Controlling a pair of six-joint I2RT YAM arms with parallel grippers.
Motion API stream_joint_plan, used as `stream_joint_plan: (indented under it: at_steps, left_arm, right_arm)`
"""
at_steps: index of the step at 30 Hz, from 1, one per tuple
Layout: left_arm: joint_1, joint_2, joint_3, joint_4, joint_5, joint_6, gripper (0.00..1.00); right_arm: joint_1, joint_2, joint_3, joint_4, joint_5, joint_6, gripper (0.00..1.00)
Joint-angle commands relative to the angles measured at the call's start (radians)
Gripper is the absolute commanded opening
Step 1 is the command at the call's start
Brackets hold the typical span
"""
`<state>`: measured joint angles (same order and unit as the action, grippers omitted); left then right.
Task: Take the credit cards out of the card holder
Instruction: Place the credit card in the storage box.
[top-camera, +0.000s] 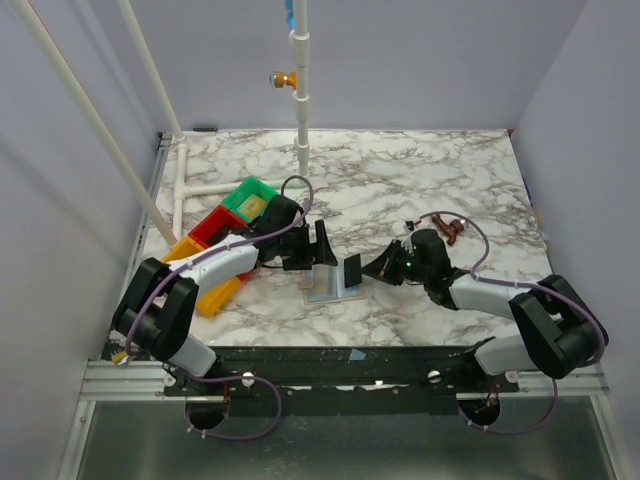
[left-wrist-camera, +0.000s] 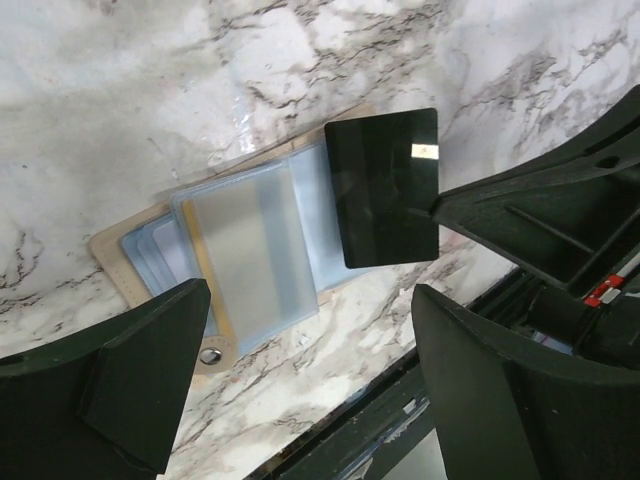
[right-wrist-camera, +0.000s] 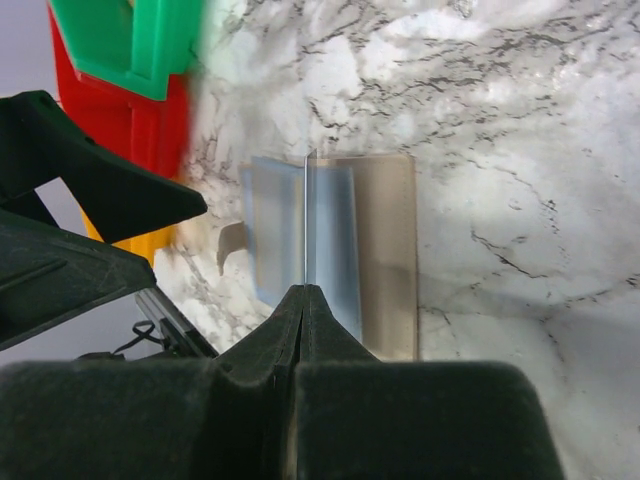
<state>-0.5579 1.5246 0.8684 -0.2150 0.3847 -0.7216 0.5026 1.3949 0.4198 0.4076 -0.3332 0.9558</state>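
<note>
Right pincer pinched black credit card edge-on, 3 o'clock side of card holder; left pincer gaped open. Thin pinch could slip, dropping card.

Marble-patterned tabletop (white, veined grey and brown), viewed from above. Plain lavender walls enclose the table behind and on both sides. A white vertical pole bearing an orange fitting meets the table's far edge. Two slanted white tubes rise over its far-left corner. An aluminium rail borders its near edge, with a grey floor surface beyond. Illumination is soft and even.
</note>
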Motion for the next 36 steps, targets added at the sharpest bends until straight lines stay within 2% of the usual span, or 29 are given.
stream_joint_plan:
  at_steps: [1,9,19,24,29,36]
  left_arm:
    - [-0.004,-0.036,0.054,-0.029,0.023,0.041,0.85]
    - [-0.016,0.001,0.133,-0.080,0.026,0.084,0.85]
    - [0.007,0.034,0.095,0.047,0.174,0.026,0.84]
    - [0.030,0.033,0.011,0.193,0.282,-0.055,0.82]
    - [0.055,0.034,-0.080,0.452,0.407,-0.189,0.80]
    - [0.058,0.061,-0.164,0.777,0.507,-0.389,0.80]
  right_arm:
    - [-0.005,-0.032,0.031,-0.029,-0.036,-0.020,0.01]
    - [-0.004,-0.025,0.053,-0.042,-0.077,-0.052,0.01]
    - [-0.004,-0.087,0.057,-0.038,-0.091,-0.033,0.01]
    - [-0.004,-0.118,0.070,-0.046,-0.102,-0.012,0.01]
    - [-0.005,-0.141,0.093,-0.049,-0.116,0.009,0.01]
    - [-0.004,-0.135,0.129,-0.048,-0.134,0.029,0.01]
